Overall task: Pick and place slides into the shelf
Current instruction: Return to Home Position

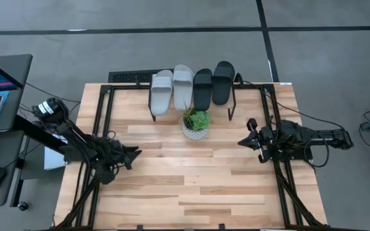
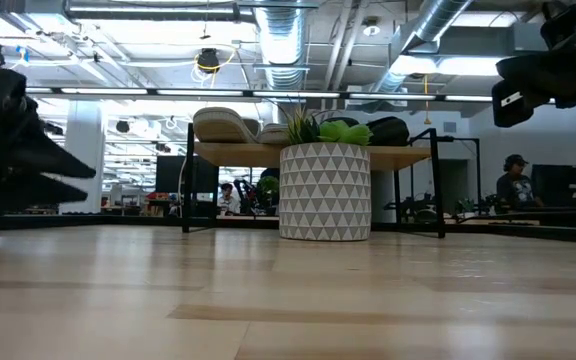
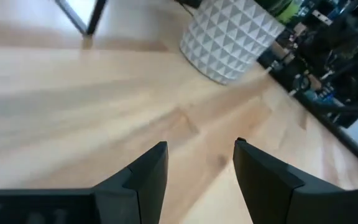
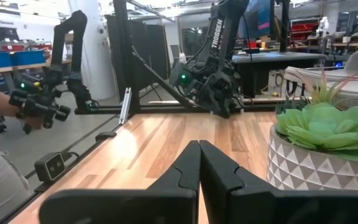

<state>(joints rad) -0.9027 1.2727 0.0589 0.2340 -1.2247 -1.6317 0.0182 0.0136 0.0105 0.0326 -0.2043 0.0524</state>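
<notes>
Grey slides (image 1: 183, 83) and black slides (image 1: 202, 88) are lined up on the shelf (image 2: 413, 156).
All four are set side by side along the plank top, just behind the potted plant (image 1: 196, 123). The left gripper (image 1: 133, 153) is held low over the desk (image 1: 191, 186) at its left side, fingers spread; the right gripper (image 1: 241, 142) is held at the right side, fingers pressed together.
</notes>
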